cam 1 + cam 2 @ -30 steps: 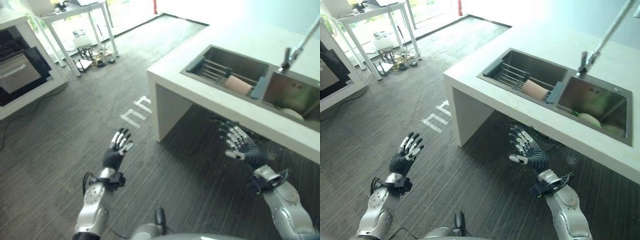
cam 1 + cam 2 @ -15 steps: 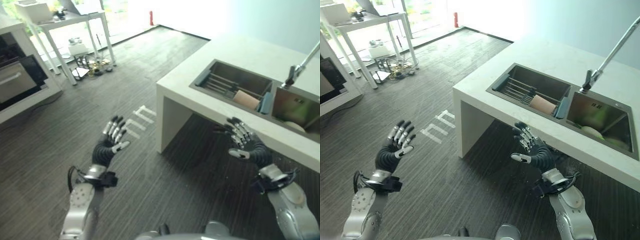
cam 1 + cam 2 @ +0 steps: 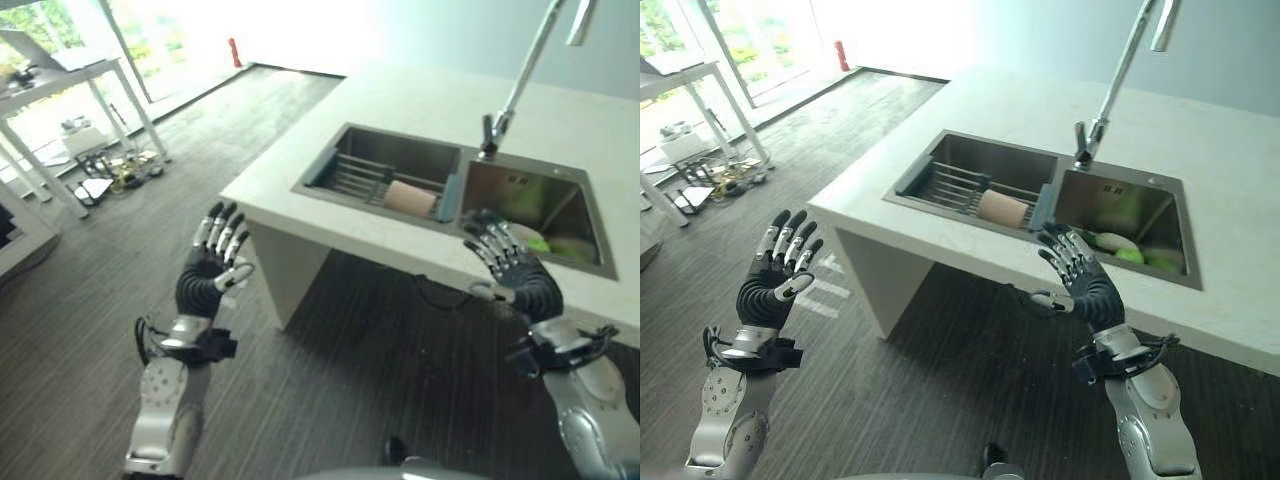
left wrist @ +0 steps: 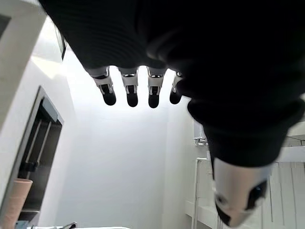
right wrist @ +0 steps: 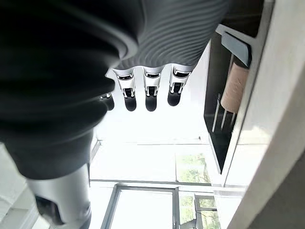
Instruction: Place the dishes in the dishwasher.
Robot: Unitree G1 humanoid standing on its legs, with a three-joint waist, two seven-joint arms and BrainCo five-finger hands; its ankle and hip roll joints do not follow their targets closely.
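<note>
The green dishes (image 3: 1118, 246) lie in the right basin of the sink (image 3: 940, 150), partly hidden behind the right hand (image 3: 1087, 283), so their shapes are hard to make out. A tan cup (image 3: 1002, 208) lies on its side on the rack in the left basin. Both hands are raised, palms forward, fingers spread and empty; the left hand (image 3: 775, 280) hangs over the floor beside the white surface (image 3: 1260, 200).

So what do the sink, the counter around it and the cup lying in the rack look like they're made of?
The sink looks like brushed stainless steel: grey, with soft reflections on its walls. The counter seems stone or a stone-like composite: pale, matte, thick-edged, though laminate can't be ruled out. The cup looks like unglazed ceramic or matte plastic: dull pinkish tan, no shine.
</note>
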